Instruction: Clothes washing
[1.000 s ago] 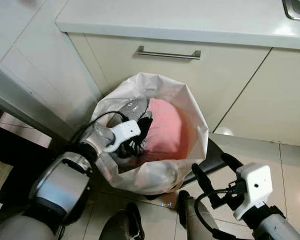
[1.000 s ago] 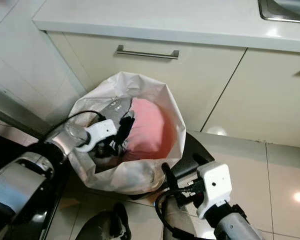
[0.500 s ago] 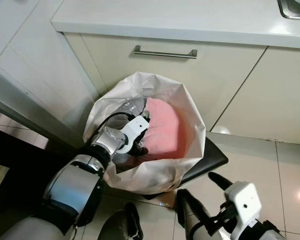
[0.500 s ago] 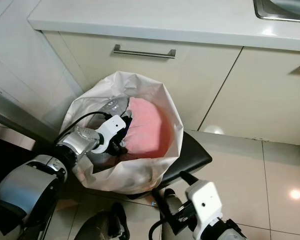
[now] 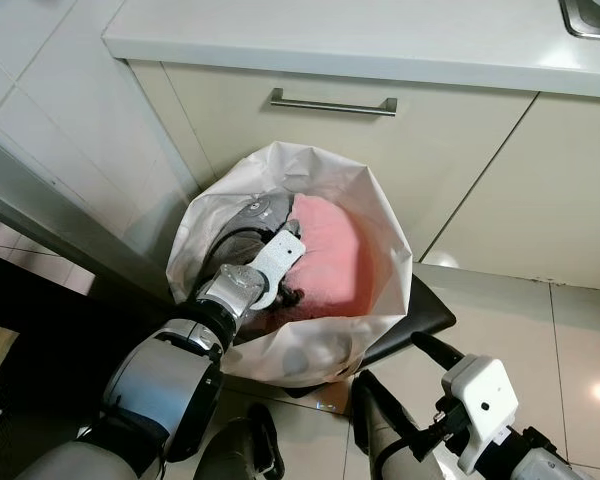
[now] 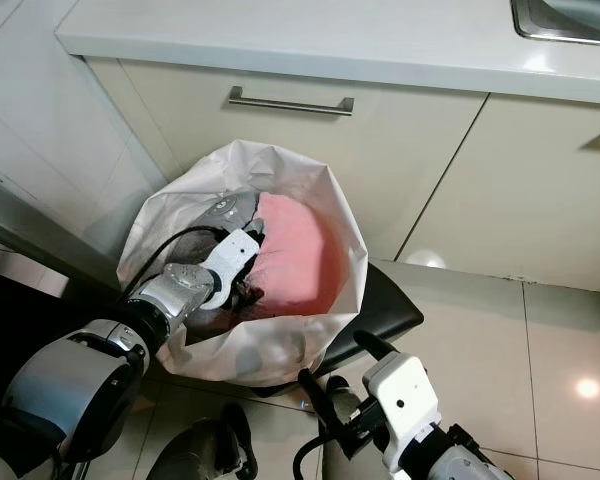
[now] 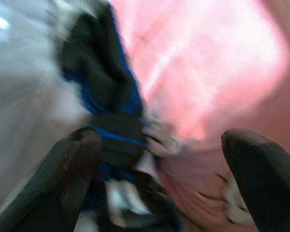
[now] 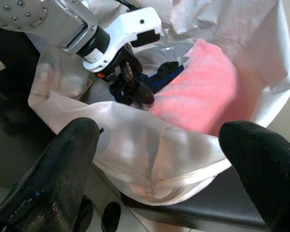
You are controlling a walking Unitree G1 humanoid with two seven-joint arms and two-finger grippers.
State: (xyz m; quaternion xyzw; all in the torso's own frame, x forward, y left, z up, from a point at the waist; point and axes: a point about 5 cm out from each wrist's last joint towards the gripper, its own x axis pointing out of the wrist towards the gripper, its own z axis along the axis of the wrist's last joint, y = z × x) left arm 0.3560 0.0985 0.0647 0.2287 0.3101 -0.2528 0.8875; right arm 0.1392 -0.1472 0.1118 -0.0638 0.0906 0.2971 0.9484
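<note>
— Since the clothes all sit in the white bag [image 5: 325, 345], how far would you say the washing has got?

— Barely begun, I'd judge. The bag stands open on a dark stool [image 5: 420, 318] against the cabinet, below the drawer handle [image 5: 333, 104] and the tabletop [image 5: 360, 40]. Inside it lie a pink towel [image 5: 330, 250], a dark blue-and-black garment [image 8: 160, 77] beside it, and something grey [image 6: 230, 207] toward the back. Nothing has been lifted out, and no washing machine is to be seen.

— And the arms?

— The left pincer [image 7: 159, 159] is down inside the bag, its two black fingers [image 7: 70, 169] spread apart, with the dark garment and the edge of the pink towel lying between them. It grips nothing that I can make out; that view is blurred. The right pincer [image 8: 159, 159] hangs low just outside the bag's near rim, its fingers also wide apart and holding nothing.

— So what is left?

— Nearly everything, by my reckoning: closing on a garment, drawing it clear of the bag, carrying it to a machine, then the same for the rest.

— Any brand or label to read?

— None legible. The bag is plain, the cabinet fronts are bare, and a small pale mark on the floor [image 5: 332, 408] under the stool is too small to read.
</note>
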